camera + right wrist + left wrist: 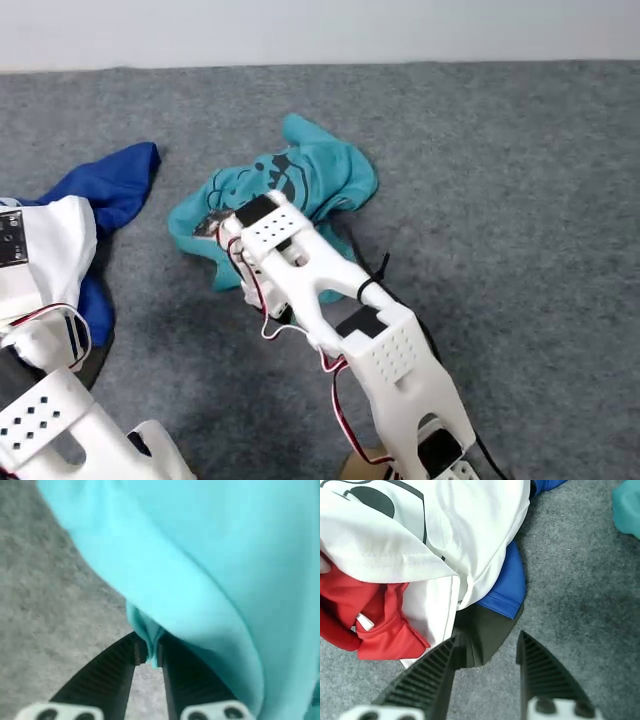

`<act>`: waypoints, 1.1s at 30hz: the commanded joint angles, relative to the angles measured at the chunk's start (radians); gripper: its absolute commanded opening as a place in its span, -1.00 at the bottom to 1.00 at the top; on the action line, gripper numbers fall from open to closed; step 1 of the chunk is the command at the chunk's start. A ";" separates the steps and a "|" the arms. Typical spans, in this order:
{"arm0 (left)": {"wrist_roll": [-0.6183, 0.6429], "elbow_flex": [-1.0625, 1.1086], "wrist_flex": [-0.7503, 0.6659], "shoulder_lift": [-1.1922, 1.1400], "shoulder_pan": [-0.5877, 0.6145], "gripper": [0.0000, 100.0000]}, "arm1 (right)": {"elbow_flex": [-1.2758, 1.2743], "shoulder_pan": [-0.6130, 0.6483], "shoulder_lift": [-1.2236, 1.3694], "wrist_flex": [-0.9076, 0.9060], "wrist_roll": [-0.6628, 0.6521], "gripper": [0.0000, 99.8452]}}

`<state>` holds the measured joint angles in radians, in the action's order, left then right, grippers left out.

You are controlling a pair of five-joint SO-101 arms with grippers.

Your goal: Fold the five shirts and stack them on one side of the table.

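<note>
A crumpled teal shirt (290,190) with a dark print lies mid-table. My right gripper (148,652) is shut on a fold at the edge of the teal shirt (200,555); its arm (330,290) stretches in from the near side. At the table's left edge, a white shirt (420,530) lies heaped over a red shirt (370,615), a blue shirt (507,585) and a dark shirt (487,630). My left gripper (487,645) hangs open well above the dark shirt's edge, holding nothing.
Grey carpet-like cloth (520,200) covers the table. The blue shirt (105,185) spreads from the heap toward the teal one, beside the white shirt (55,240). The left arm (40,420) stands at the near left corner.
</note>
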<state>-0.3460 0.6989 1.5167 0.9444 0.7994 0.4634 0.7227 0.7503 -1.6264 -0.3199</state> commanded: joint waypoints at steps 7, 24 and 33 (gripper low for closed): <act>-0.003 -0.013 -0.012 0.012 0.000 -0.66 | 0.015 -0.044 -0.338 -0.170 -0.072 -0.98; -0.002 -0.131 0.025 0.011 -0.028 -0.66 | -0.272 -0.332 -1.135 -0.173 -0.072 -0.98; 0.008 -0.168 0.167 0.011 -0.371 -0.66 | -0.362 -0.661 -1.411 -0.170 -0.110 -0.98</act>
<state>-0.3460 0.5654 1.6625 0.9444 0.5508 0.1013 0.1718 -0.5953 -1.7538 -0.4012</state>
